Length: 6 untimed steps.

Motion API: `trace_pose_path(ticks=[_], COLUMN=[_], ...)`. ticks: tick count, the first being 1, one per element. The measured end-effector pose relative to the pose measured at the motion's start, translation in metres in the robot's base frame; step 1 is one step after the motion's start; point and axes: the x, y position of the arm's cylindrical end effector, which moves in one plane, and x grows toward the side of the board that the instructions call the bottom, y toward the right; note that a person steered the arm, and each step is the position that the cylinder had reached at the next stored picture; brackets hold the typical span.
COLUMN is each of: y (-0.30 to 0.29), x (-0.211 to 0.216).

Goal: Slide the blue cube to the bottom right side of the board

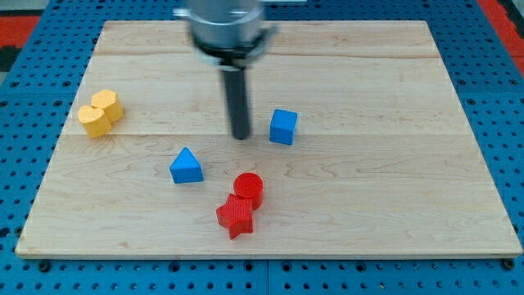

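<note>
The blue cube [283,126] sits near the middle of the wooden board [409,197]. My tip [241,136] is just to the view's left of the cube, a small gap apart, about level with it. The dark rod rises from the tip to the grey arm head at the view's top.
A blue triangular block [186,166] lies below and left of my tip. A red cylinder [249,189] touches a red star-shaped block [235,216] below the tip. A yellow hexagon block and a yellow heart-shaped block, touching, sit at the board's left edge.
</note>
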Motion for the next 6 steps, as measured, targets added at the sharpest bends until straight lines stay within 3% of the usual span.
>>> trace_pose_path(ticks=[1, 2, 3, 5, 6], y=[0.042, 0.043, 0.088, 0.161, 0.180], x=[-0.006, -0.015, -0.047, -0.016, -0.027])
